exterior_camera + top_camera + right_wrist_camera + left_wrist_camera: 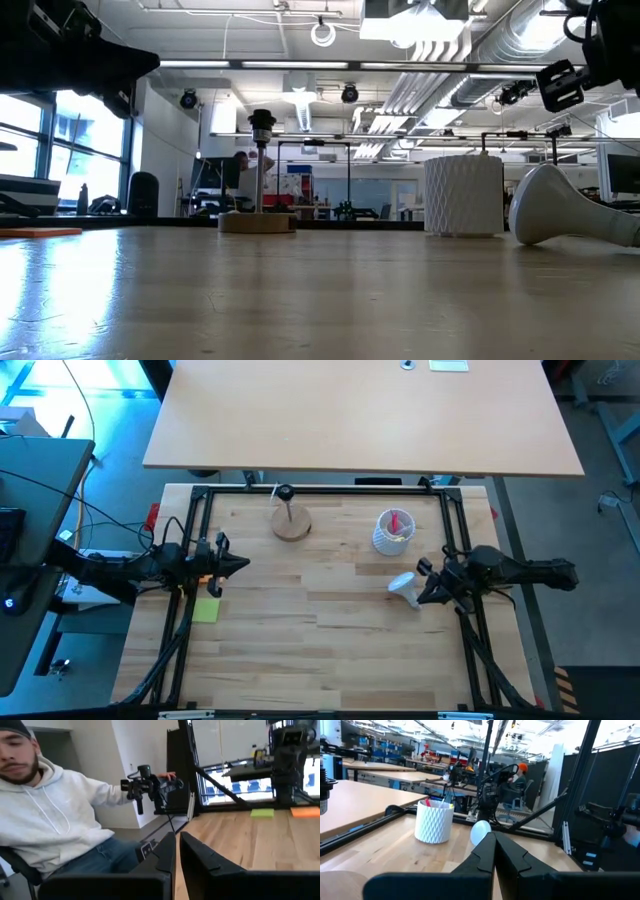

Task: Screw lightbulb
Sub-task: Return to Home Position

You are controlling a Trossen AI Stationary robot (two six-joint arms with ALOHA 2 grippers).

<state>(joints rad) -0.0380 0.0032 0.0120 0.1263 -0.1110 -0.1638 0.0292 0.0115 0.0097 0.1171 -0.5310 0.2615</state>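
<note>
1. The lightbulb [402,585] lies on its side on the wooden table [330,650], right of centre in the high view.
2. The right gripper [424,587] is just right of the bulb. In the low view it is raised clear of the bulb. Its claw is pinched narrow and holds nothing.
3. A white perforated cup [393,532] stands near the bulb, above it in the frame.
4. The wooden lamp base [291,524] sits at upper centre, and its black-topped post carries no bulb.
5. The left gripper [243,564] hangs at mid-left, well apart from the bulb, with its claw closed narrow and empty.
</note>
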